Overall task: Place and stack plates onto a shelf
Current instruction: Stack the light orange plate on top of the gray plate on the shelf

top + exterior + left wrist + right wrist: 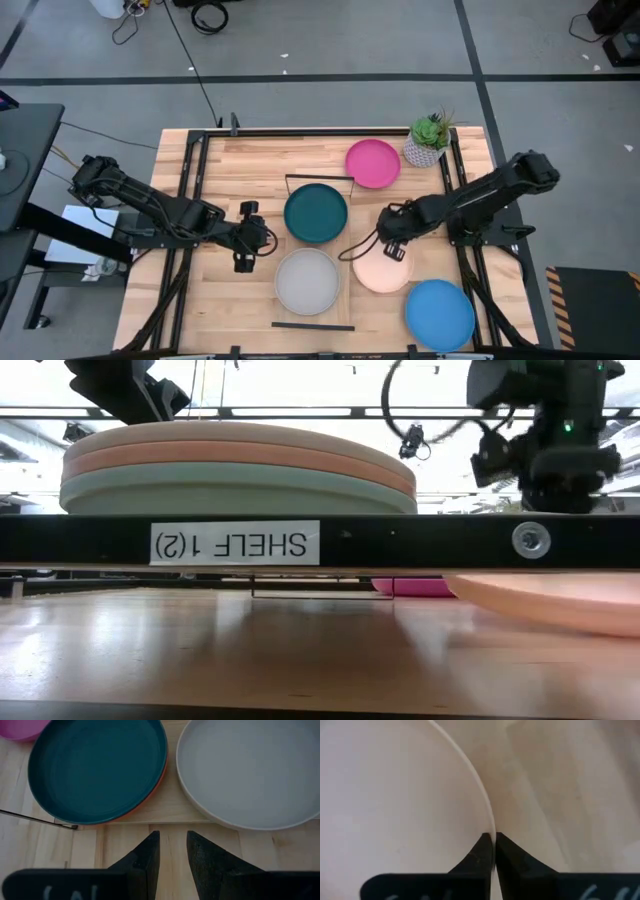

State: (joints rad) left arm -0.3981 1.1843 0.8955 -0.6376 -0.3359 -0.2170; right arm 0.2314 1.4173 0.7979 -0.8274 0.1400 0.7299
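One cream plate (381,270) is pinched at its 12 o'clock rim by the right gripper (394,250); the shelf (318,250) lies toward 9 o'clock. The left gripper (243,266) waits, slightly open.

Plates: dark teal (316,212), pale grey (307,281), magenta (372,163), cream-peach (380,271), bright blue (440,314); light-wood shelf (345,240).

From my remote seat this reads as a robotics lab, not a home. I see a bare grey concrete floor (400,40) crossed by dark taped lines, loose black cables (205,15) coiled on it, and a slatted light-wood tabletop (250,165) framed by black metal rails. A white printed label reading "SHELF 1(2)" (235,543), upside down, marks a black bar, with ceiling strip lighting behind.
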